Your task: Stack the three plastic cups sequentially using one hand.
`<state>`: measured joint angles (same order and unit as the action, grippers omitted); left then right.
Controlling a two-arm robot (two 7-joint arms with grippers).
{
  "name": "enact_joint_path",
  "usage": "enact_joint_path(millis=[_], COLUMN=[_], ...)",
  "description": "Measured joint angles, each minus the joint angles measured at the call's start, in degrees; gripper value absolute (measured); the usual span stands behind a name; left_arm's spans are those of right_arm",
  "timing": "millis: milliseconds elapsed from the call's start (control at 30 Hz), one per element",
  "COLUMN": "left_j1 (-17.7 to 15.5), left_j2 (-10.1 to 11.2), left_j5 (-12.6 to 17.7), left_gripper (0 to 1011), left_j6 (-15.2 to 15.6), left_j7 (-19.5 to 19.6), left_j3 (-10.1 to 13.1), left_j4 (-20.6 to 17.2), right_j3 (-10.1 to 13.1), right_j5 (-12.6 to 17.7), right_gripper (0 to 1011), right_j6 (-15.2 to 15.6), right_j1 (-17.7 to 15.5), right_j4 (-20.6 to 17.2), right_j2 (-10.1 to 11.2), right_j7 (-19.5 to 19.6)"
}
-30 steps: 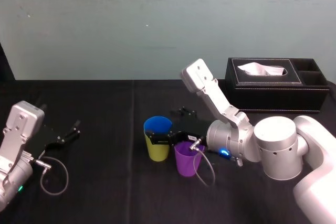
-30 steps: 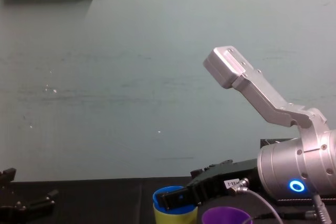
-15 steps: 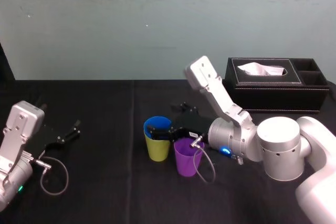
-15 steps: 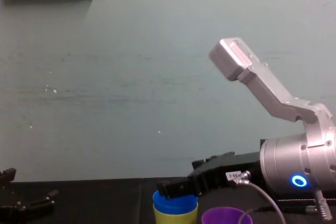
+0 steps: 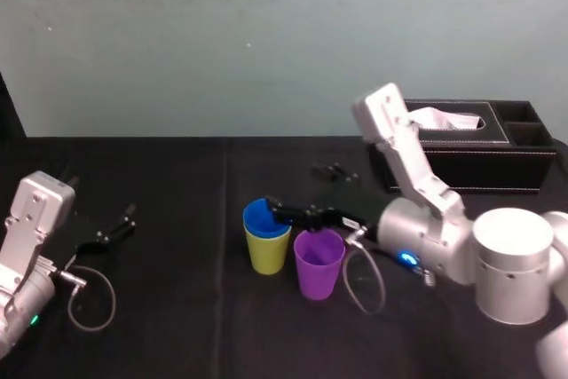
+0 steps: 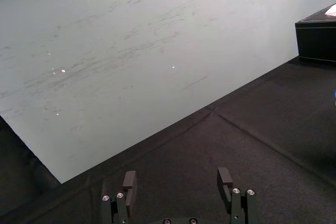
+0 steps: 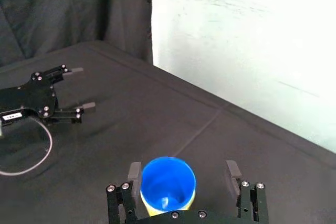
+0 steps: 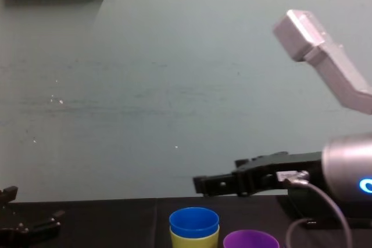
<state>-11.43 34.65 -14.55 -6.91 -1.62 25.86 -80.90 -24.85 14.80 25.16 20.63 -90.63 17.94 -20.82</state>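
Right gripper (image 5: 277, 211) wide, empty, blue cup (image 5: 266, 217) in yellow-green cup (image 5: 266, 253) below its tips, purple cup (image 5: 319, 264) under wrist, left gripper (image 6: 177, 178) parked, wide.

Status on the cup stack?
Right gripper open, just above blue cup. Blue nested in yellow-green cup; purple cup beside, unstacked. Left gripper open, parked far left. Nothing in the way.
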Motion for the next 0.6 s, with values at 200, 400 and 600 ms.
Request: enact_joint_path(millis=[200,400,600], left_j1=[0.00,0.00,0.00], left_j2=[0.00,0.00,0.00], left_j5=[0.00,0.01,0.00], left_gripper=[1000,1000,1000], left_j6=[0.00,0.00,0.00], left_j7=[0.00,0.00,0.00], left_j3=[0.00,0.00,0.00], left_j4=[0.00,0.00,0.00], right_j3=[2.05,4.26,6.01], right_j5=[1.94,4.25,5.96], right_gripper=[1000,1000,1000], right_j6=[5.88,10.34,12.32], right_j1=[-3.26,-7.66,-11.65], right_j4=[-5.38,-10.71,-14.54], right_j2=[2.95,6.84,9.88], right_j7=[0.49,0.49,0.97])
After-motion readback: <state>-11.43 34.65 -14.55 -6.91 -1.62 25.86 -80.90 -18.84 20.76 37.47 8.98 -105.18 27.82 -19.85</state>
